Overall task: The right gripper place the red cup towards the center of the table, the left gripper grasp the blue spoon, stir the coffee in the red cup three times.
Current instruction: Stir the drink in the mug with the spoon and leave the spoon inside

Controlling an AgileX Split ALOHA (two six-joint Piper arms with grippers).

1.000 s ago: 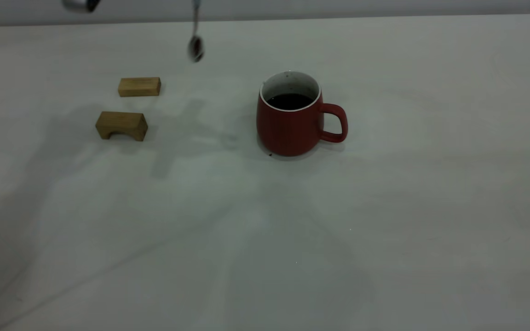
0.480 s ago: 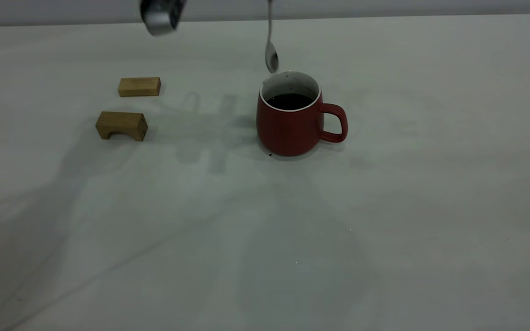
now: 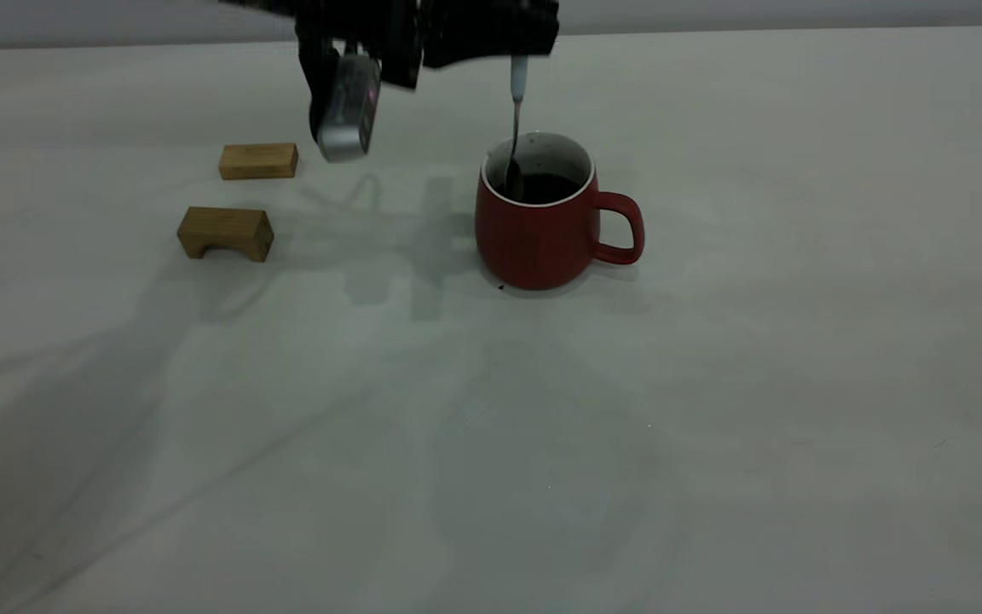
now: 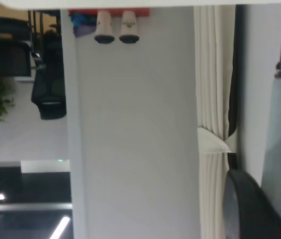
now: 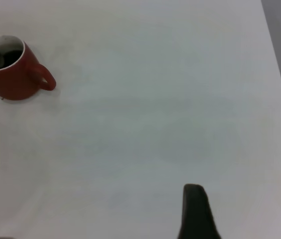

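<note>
Spoon went into the cup

The left end effector (image 3: 515, 53), clamped on the blue spoon (image 3: 515, 128), had lowered it from above the rim into the red cup (image 3: 542, 223), upper centre; stirring could begin

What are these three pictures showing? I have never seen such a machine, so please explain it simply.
This is a robot with two arms at a table. The wide picture is from a camera facing it; the other two are from cameras on each wrist. The left gripper holds the blue spoon upright, with its bowl just above the coffee inside the red cup. Two wooden blocks lie on the left side. The right arm is parked away; its wrist camera sees the cup from a distance and one dark finger.
</note>
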